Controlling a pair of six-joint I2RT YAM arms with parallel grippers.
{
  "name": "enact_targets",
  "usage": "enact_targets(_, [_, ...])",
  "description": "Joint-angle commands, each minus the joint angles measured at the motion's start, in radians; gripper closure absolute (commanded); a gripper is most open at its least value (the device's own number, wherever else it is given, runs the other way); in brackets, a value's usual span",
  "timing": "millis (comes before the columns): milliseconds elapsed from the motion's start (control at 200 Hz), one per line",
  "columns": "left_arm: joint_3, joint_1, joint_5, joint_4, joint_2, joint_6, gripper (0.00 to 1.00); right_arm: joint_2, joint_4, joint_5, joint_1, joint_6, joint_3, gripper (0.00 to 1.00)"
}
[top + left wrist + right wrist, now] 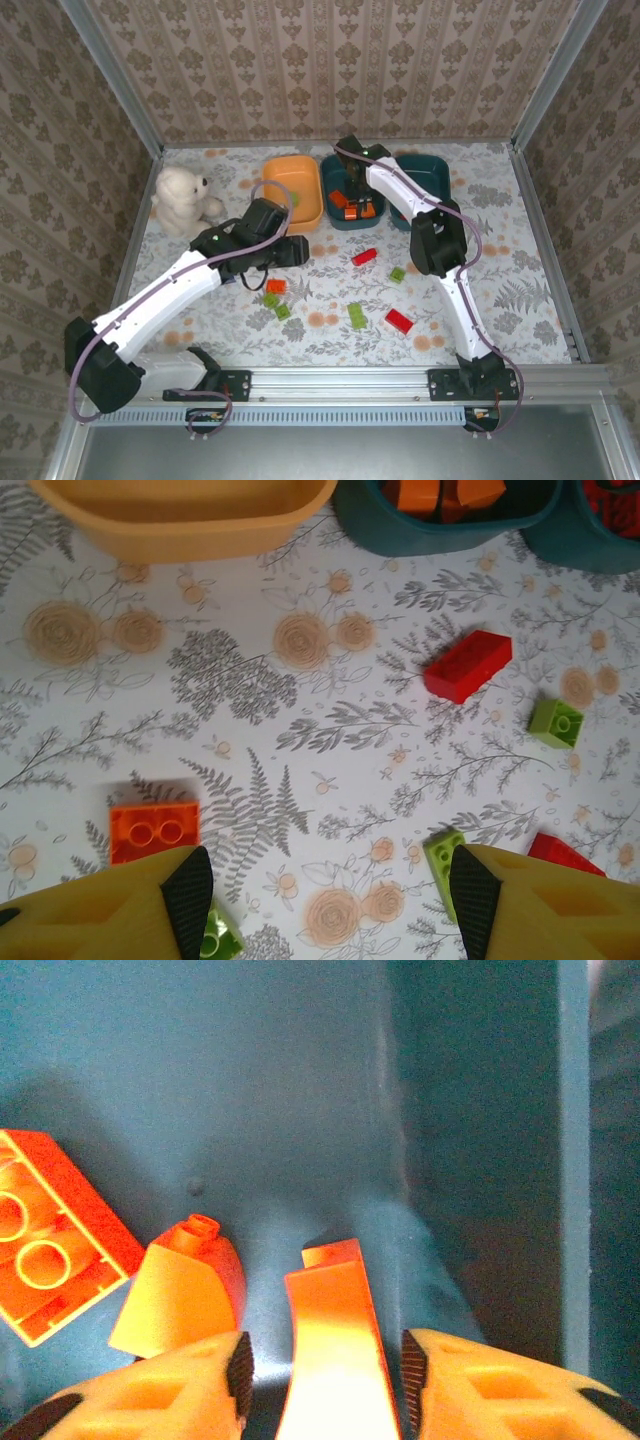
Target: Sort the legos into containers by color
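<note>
Beige damask-papered walls (330,60), aluminium corner posts (112,75), floral-print tabletop (520,290) (ferns, orange roses), soft even light

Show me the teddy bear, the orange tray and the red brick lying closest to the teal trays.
white teddy bear (180,187): top external view, on its head.
orange tray (190,525): left wrist view, on its near wall.
red brick (467,665): left wrist view, on its top face.

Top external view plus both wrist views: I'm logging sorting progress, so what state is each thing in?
left gripper: jaws open, empty.
right gripper: jaws open around an orange brick.
orange tray: empty.
middle teal tray: holds orange bricks.
right teal tray: contents mostly hidden.
loose legos: unsorted on the table.
teddy bear: sitting upright.
</note>
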Motion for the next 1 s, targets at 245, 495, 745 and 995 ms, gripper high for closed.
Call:
enact_targets(245, [0.191, -0.035, 0.165, 0.055, 0.218, 0.177, 0.33, -0.336, -0.026, 0.033, -0.035, 0.022, 0.013, 0.47])
enact_targets(495, [0.446, -0.183, 0.164, 0.008, 0.543, 0.284, 0.33, -0.954, 0.216, -0.081, -0.108, 0.087, -0.709, 0.45])
enact_targets(745, [0.721, -0.304, 0.075, -0.099, 0.833, 0.282, 0.32, -1.614, 0.290, -0.332, -0.125, 0.165, -1.166, 0.31])
enact_targets(995, [0.891, -0.351, 0.002, -0.173, 1.021, 0.249, 0.31, -1.859, 0.148, -0.501, -0.125, 0.256, -1.185, 0.20])
